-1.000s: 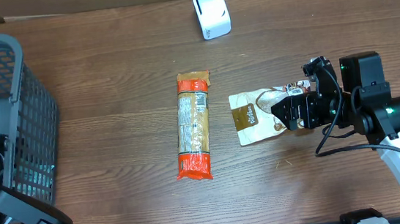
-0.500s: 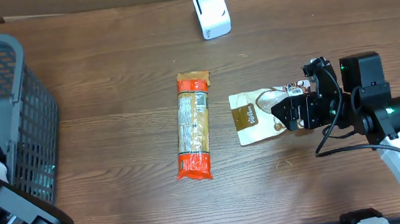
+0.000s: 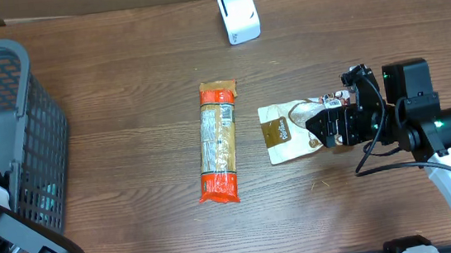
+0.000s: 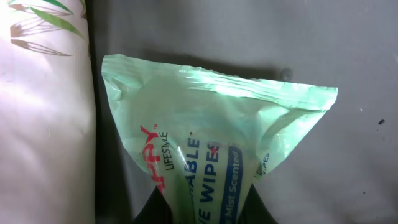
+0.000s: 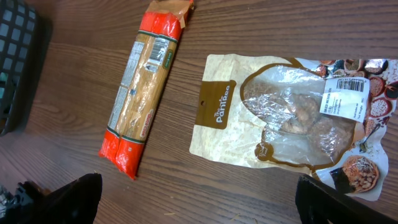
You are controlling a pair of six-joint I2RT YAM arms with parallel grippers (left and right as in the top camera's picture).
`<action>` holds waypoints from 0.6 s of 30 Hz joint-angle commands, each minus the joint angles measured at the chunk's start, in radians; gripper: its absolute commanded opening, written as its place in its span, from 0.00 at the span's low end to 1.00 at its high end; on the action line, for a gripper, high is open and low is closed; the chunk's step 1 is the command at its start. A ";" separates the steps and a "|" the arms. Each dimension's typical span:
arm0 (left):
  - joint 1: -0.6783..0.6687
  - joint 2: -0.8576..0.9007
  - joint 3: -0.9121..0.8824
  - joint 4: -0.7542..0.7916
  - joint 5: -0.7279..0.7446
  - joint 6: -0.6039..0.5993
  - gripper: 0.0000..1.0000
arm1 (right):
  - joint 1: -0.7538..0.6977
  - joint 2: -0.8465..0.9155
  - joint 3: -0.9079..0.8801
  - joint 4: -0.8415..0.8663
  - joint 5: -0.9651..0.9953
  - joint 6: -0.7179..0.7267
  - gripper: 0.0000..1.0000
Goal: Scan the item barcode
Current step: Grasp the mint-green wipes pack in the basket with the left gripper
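Heads up: your left gripper (image 4: 205,208) is clamping only one end of the floppy wipes pack (image 4: 211,130) down in the basket (image 3: 9,122), so it's risking slipping free or snagging the mesh. The right gripper (image 5: 205,202) is hanging wide open over the snack pouch (image 5: 249,124).

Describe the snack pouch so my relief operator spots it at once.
On the brown wooden table, look right of centre, just right of the long orange-ended pasta pack. The pouch lies flat there. Unlike its slim neighbour, it is squat, cream and brown, with a clear window.
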State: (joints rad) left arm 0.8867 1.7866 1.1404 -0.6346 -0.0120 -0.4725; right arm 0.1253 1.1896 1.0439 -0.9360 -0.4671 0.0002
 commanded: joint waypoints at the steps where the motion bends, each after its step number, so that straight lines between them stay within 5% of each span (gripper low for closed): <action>1: -0.004 0.011 0.002 -0.006 -0.006 0.005 0.04 | 0.004 0.002 0.022 0.004 -0.005 -0.008 1.00; 13: -0.005 -0.040 0.548 -0.338 0.050 0.060 0.04 | 0.004 0.002 0.022 0.003 -0.005 -0.008 1.00; 18: -0.009 -0.073 0.814 -0.487 0.455 0.206 0.04 | 0.004 0.002 0.022 0.005 -0.005 -0.008 1.00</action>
State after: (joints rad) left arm 0.8845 1.7802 1.8019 -1.0622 0.1188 -0.4011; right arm 0.1253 1.1896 1.0439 -0.9360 -0.4671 -0.0002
